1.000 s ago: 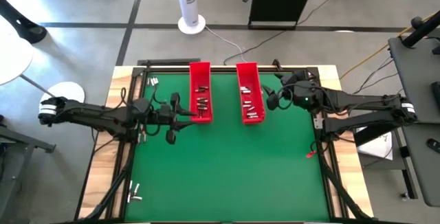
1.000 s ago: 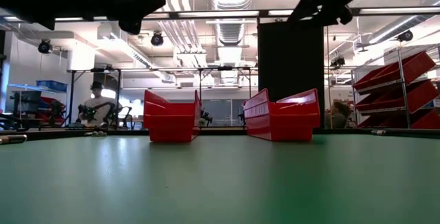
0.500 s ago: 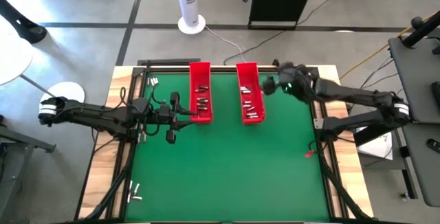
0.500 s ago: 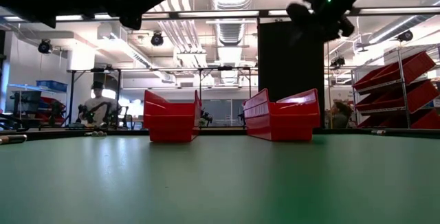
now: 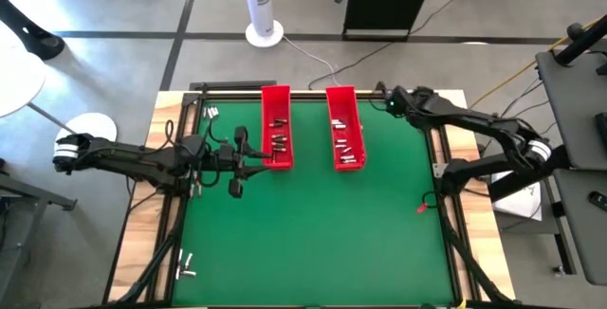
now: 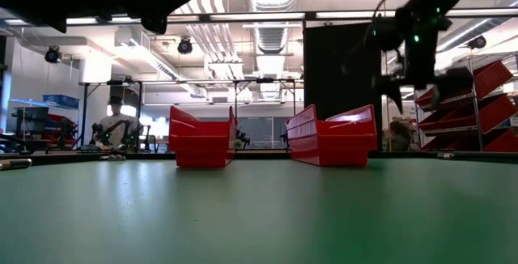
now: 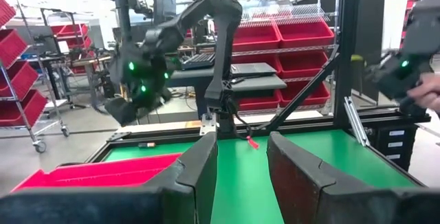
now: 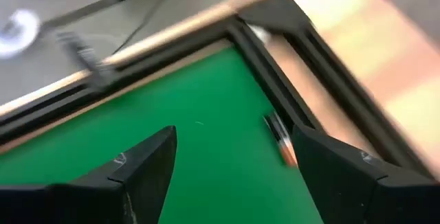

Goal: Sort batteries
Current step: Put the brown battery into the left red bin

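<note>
Two long red trays, the left tray [image 5: 276, 127] and the right tray [image 5: 345, 127], stand on the green mat at the far middle. Both hold small batteries [image 5: 278, 141] [image 5: 346, 144]. My left gripper [image 7: 240, 169] hovers open by the left tray's near end [image 5: 258, 163], pointing level, with nothing between its fingers. My right gripper [image 8: 234, 162] hangs open over the mat's far right corner [image 5: 391, 101], slanting down. One dark battery with a coppery end [image 8: 278, 141] lies on the mat below it, against the black frame rail.
Loose batteries lie at the far left [image 5: 211, 113] and on the mat at the near left [image 5: 185, 269]. A small red piece [image 5: 424, 209] lies by the right rail. Black frame rails [image 5: 438, 172] border the mat. A person's hand [image 7: 430, 93] shows beyond the table.
My right gripper has swung from beside the right tray toward the table's far right corner. It has sunk, tipped downward and rolled about its own line. My left arm has kept still.
</note>
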### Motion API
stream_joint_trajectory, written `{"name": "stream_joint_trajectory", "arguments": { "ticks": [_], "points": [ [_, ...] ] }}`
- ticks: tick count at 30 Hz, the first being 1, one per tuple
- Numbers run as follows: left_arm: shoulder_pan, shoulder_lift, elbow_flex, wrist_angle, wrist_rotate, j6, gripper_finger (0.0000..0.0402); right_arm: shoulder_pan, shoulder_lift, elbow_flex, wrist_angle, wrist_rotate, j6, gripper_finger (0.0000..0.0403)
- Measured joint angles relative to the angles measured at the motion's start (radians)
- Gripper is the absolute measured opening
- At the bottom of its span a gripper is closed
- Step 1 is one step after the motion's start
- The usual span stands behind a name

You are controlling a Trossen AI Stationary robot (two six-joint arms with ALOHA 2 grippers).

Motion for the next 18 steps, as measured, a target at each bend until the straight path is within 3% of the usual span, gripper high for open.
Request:
{"name": "stream_joint_trajectory", "arguments": {
  "ticks": [6, 9, 18],
  "points": [
    [0.000, 0.000, 0.000, 0.001, 0.000, -0.007, 0.0110, -0.002, 0.073, -0.106, 0.004, 0.048, 0.460, 0.0263],
    [0.000, 0.000, 0.000, 0.000, 0.000, -0.010, 0.0110, -0.009, 0.120, -0.136, 0.028, 0.052, 0.586, 0.0255],
    [0.000, 0.000, 0.000, -0.006, 0.001, -0.029, 0.0110, -0.127, 0.275, -0.132, 0.137, -0.016, 0.377, 0.0257]
  ]
}}
